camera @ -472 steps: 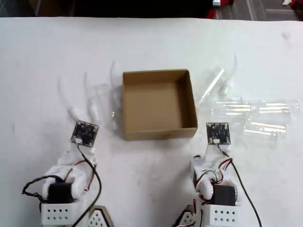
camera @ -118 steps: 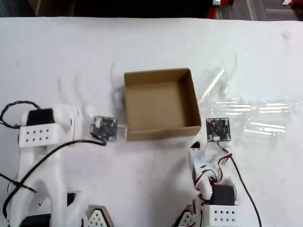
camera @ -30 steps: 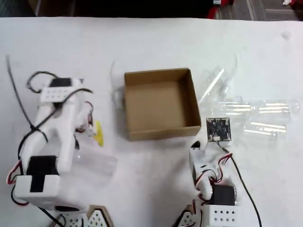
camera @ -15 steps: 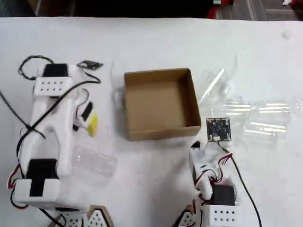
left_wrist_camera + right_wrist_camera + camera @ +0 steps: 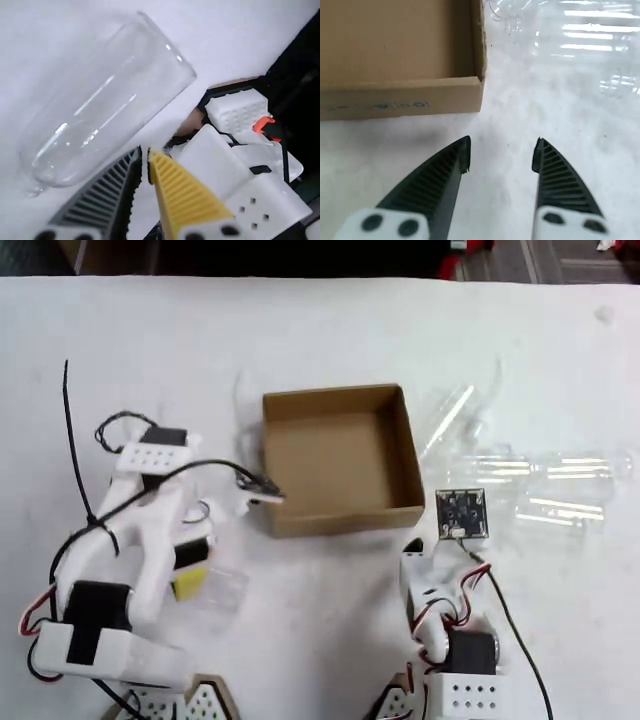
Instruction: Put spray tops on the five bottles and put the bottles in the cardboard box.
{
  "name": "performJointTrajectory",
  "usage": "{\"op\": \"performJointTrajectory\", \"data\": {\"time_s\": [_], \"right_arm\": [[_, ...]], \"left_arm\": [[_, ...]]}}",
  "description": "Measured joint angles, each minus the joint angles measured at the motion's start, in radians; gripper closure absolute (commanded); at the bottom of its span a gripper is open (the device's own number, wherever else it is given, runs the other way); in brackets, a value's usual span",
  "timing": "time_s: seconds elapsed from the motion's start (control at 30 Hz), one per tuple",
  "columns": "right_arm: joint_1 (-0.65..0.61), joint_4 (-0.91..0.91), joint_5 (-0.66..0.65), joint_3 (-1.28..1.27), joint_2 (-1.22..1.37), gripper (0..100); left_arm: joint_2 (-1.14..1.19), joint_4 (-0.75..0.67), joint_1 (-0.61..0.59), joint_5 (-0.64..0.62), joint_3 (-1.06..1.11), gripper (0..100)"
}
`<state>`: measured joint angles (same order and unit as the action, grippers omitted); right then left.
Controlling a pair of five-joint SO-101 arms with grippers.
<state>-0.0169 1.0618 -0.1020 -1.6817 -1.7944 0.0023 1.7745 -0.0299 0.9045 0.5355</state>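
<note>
overhead and right-wrist, shared cardboard box (image 5: 340,519) (image 5: 400,98)

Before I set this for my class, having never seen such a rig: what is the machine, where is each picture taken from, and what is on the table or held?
These are two robot arms at a white table, each ending in a two-fingered gripper. The high view looks down from above; the other two come from cameras on the arms' wrists. In the middle stands an open cardboard box, with no bottle in it yet. Several clear bottles lie beside it. The left gripper is shut on nothing, next to a lone bottle lying on its side. The right gripper is open over the table, holding nothing.
</note>
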Motion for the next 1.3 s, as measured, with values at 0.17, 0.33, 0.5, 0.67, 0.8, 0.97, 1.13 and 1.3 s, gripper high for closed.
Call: {"op": "performJointTrajectory", "data": {"time_s": [0.17, 0.33, 0.5, 0.67, 0.8, 0.97, 1.13, 1.3], "right_arm": [[0.000, 0.000, 0.000, 0.000, 0.000, 81.4], [0.000, 0.000, 0.000, 0.000, 0.000, 81.4], [0.000, 0.000, 0.000, 0.000, 0.000, 81.4], [0.000, 0.000, 0.000, 0.000, 0.000, 81.4], [0.000, 0.000, 0.000, 0.000, 0.000, 81.4], [0.000, 0.000, 0.000, 0.000, 0.000, 81.4], [0.000, 0.000, 0.000, 0.000, 0.000, 81.4], [0.000, 0.000, 0.000, 0.000, 0.000, 81.4]], "left_arm": [[-0.041, 0.000, 0.000, 0.147, 0.057, 98], [0.005, -0.034, 0.000, 0.180, 0.077, 98], [0.149, -0.044, 0.000, 0.181, -0.005, 98], [0.278, -0.040, -0.025, 0.143, -0.212, 98], [0.290, -0.014, -0.066, 0.041, -0.404, 98], [0.262, -0.005, -0.080, -0.037, -0.443, 98], [0.072, -0.005, -0.080, -0.117, -0.396, 98], [-0.221, -0.002, -0.092, -0.152, -0.373, 95]]}}
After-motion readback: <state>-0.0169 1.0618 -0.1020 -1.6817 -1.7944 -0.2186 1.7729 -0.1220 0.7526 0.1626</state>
